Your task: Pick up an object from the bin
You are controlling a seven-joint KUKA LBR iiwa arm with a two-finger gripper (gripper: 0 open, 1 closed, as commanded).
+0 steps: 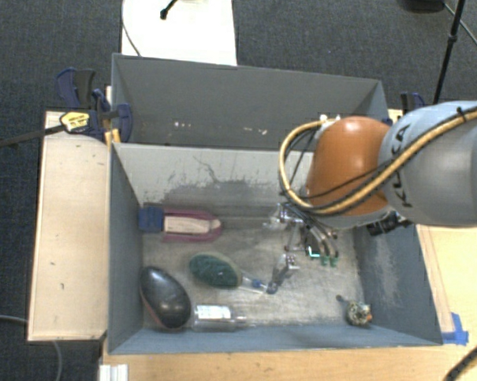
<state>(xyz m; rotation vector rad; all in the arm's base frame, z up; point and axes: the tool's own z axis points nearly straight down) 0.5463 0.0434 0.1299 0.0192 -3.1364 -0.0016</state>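
Note:
My gripper (285,267) hangs low over the middle of the bin floor, under the arm's orange cover. Just below and left of its tip lies a small blue and clear item (256,285); whether they touch I cannot tell. A dark green oval thing (212,270) lies a little further left. Along the front wall lies a clear tube with a white label (217,313).
A black oval object (164,298) sits in the front left corner. A pink and maroon brush-like thing with a blue end (182,224) lies by the left rear. A small brass-coloured round piece (359,313) rests at the front right. The arm covers the bin's right rear.

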